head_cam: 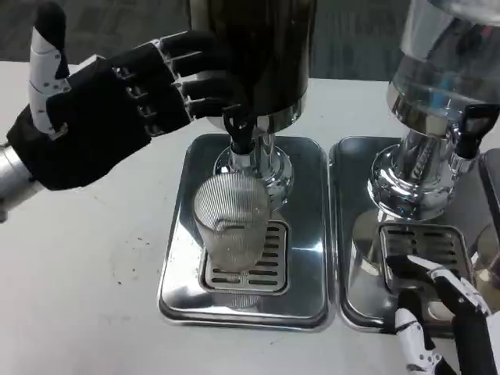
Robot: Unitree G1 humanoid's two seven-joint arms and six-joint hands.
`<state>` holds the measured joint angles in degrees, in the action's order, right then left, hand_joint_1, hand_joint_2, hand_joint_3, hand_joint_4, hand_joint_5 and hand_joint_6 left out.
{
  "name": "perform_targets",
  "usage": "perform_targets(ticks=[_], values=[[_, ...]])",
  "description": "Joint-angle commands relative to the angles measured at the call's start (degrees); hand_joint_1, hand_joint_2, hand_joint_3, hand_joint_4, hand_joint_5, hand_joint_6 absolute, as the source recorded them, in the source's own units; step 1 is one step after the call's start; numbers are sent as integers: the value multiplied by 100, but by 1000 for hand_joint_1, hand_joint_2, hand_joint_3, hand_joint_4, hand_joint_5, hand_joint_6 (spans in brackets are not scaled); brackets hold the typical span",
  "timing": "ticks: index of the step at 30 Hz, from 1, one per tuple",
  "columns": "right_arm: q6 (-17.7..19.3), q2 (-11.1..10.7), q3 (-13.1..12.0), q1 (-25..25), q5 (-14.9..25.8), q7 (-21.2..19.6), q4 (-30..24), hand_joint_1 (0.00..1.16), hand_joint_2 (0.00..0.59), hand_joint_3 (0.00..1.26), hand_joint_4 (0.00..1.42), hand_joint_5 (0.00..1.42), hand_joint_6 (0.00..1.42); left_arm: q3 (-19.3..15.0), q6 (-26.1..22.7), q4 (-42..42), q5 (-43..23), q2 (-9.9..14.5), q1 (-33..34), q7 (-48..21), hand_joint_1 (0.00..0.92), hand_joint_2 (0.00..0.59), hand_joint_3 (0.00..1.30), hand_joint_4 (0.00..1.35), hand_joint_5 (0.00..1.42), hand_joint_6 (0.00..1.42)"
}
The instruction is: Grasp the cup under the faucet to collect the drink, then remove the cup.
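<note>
**Cup on grate under faucet, neither hand on it**

Landmark: the left drip tray (181, 258), the chrome one under the dark dispenser.

Nearest the camera, right of that tray: right hand (441, 320) at the bottom right corner, over the front edge of the second drip tray (351, 234). Fingers are partly extended and pointing toward that tray's grate (426, 246), nothing in them. Whether the fingertips touch the metal, can't tell.

On the left drip tray: the cup (232, 226), clear and ribbed, stands on the slotted grate (273, 266) at the tray's front centre. It sits directly below the black faucet (239, 133). Can't tell any liquid level through the ribbing. No hand touches it.

Left of the tray and above its back edge: left hand (117, 109), palm side black, raised off the white table (86, 273). Thumb points up, the other fingers are stretched out toward the faucet, tips near or at the tap; contact can't be judged. It holds nothing.

On the back of the tray: the dark dispenser (258, 55) on its chrome stem. Farther right, on the back of the second tray, a second dispenser (445, 70) with a clear body and its own black tap (469, 129).
</note>
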<state>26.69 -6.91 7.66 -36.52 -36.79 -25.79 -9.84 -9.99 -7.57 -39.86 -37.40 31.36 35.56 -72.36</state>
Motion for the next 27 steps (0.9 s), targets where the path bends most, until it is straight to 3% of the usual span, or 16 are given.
perform_targets(ticks=[1,14,27], values=[[104,61,43,-94,11,-175,45,243,469,397,373,298,162,-12,-131,98,196,-96,229,-78,0,85,278,191,231,185],[109,84,129,-87,3,-287,110,244,469,397,375,298,162,60,-218,343,544,-525,313,-13,0,89,213,62,115,92],[105,96,156,-192,11,-432,102,245,469,397,375,298,162,394,810,-42,1353,-722,496,-113,0,89,196,48,102,76]])
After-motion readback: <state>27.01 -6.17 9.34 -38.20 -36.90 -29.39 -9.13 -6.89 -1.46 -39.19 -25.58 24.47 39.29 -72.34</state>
